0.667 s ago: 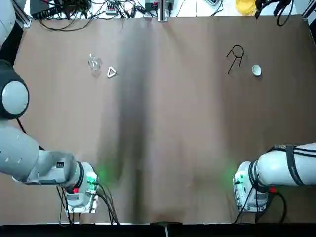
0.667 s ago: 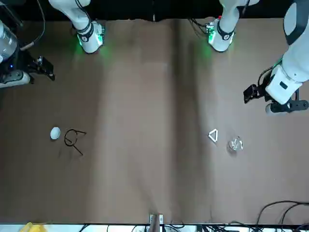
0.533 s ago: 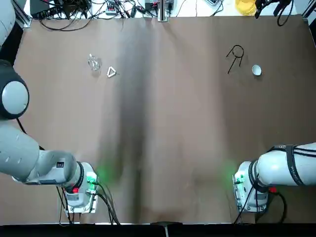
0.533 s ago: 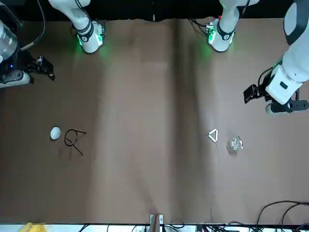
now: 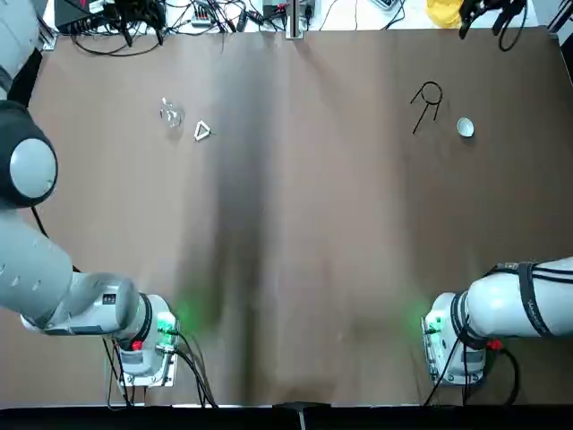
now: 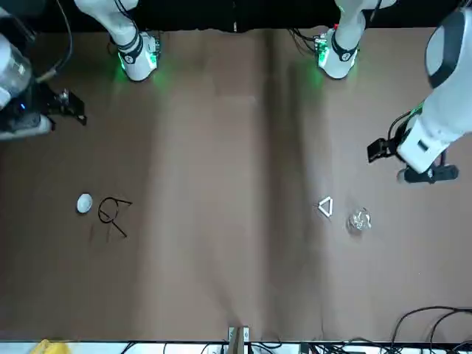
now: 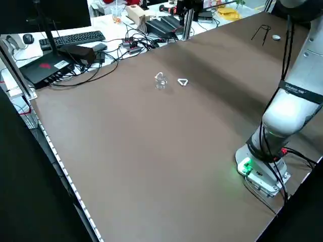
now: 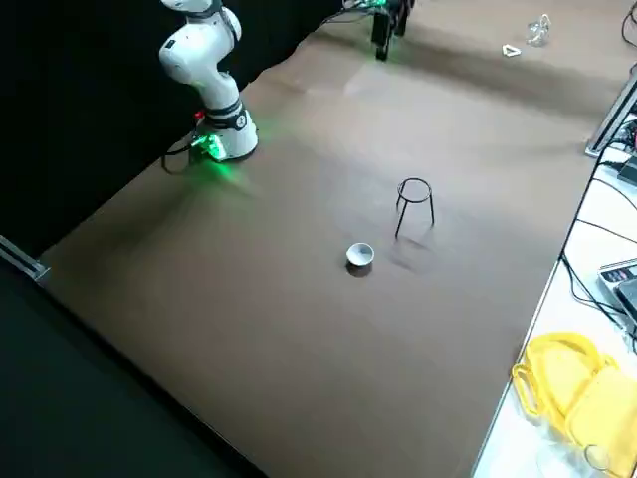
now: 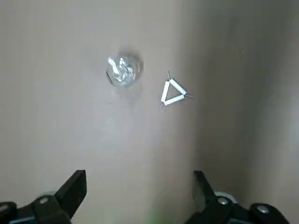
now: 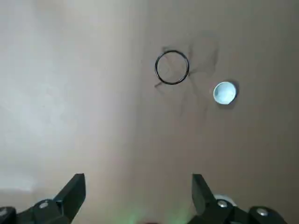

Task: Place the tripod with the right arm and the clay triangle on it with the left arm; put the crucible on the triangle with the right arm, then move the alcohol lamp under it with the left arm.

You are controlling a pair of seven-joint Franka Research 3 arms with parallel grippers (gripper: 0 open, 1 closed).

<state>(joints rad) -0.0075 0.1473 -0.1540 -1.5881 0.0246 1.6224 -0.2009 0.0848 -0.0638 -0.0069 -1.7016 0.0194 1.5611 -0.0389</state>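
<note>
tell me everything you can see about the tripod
The tripod is a thin black wire stand: a small round ring on three long straight legs. It stands upright on the brown table, on the robot's right, toward the far edge. The crucible sits close beside it, apart. Nothing touches it but the table; neither gripper is near.

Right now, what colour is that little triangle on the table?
White, the triangle shows best in the left wrist view.

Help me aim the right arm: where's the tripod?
Top view: the tripod stands upright on the table's far right, just beside the crucible.
</note>
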